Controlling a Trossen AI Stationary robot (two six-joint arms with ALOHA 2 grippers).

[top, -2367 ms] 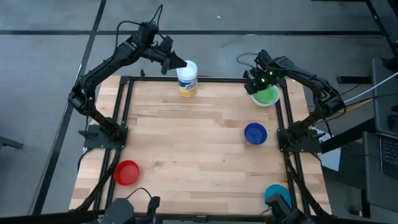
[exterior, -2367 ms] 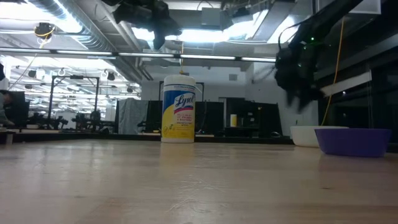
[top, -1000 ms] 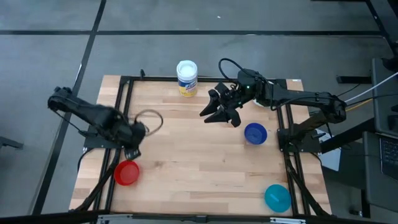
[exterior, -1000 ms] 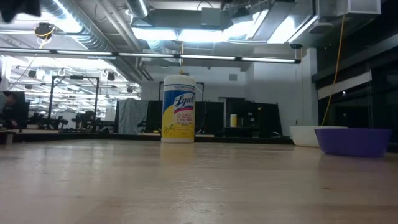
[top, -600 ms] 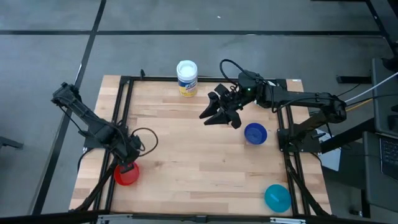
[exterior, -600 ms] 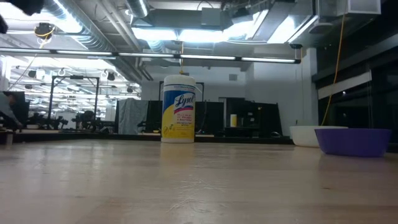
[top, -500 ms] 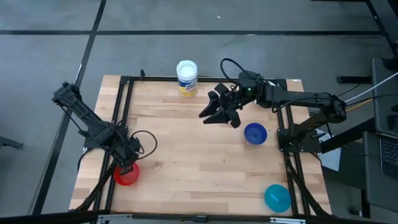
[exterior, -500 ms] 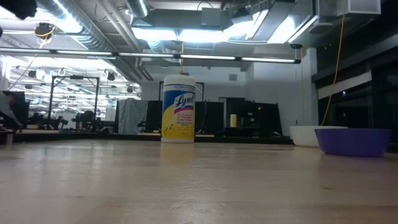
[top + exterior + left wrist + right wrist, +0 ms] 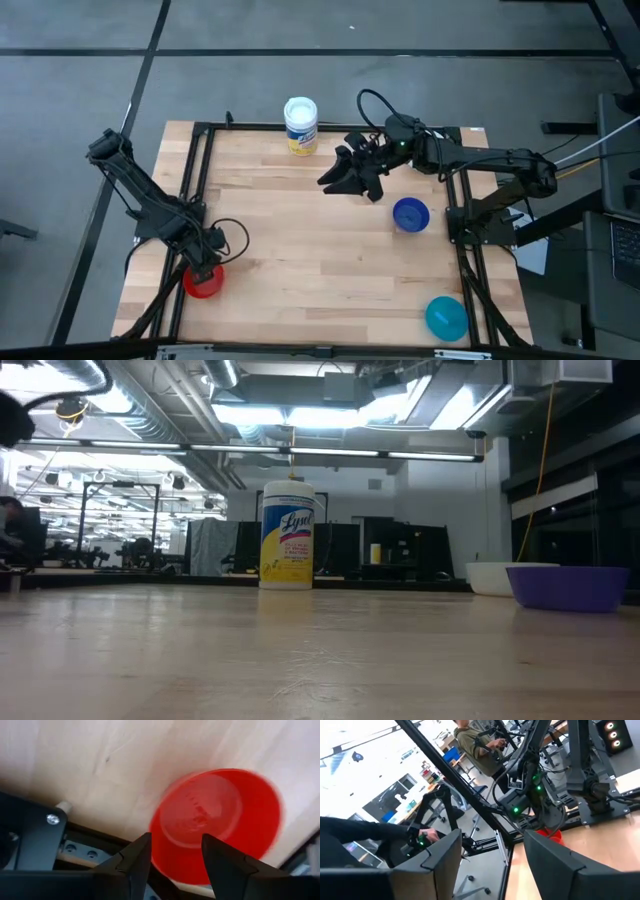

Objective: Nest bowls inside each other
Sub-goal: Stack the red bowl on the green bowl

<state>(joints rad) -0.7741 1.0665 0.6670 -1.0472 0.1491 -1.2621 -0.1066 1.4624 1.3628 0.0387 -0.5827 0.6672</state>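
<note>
A red bowl point(image 9: 203, 285) stands upright near the table's near left corner, and my left gripper point(image 9: 207, 264) hangs open just above it, pointing down. In the left wrist view the red bowl point(image 9: 220, 817) lies right of the middle and my left gripper point(image 9: 172, 857) has its fingers either side of the rim's near part, apart from it. My right gripper point(image 9: 338, 181) hovers high over the table's far middle, level and open, and my right gripper point(image 9: 492, 860) has nothing between its fingers. A blue bowl point(image 9: 410, 214), a teal bowl point(image 9: 446, 316) and a white bowl point(image 9: 489, 577) rest on the table.
A white canister point(image 9: 300, 124) with a yellow label stands at the far edge. The black frame rail point(image 9: 190, 210) runs close beside the red bowl on its left. Bare wood point(image 9: 300, 250) lies open across the table's middle. A person point(image 9: 475, 740) shows in the room beyond.
My left gripper has come down and toward the table's near edge, ending just over the red bowl. The bowls have stayed where they were. My right gripper has risen, turned level and moved toward the table's far middle.
</note>
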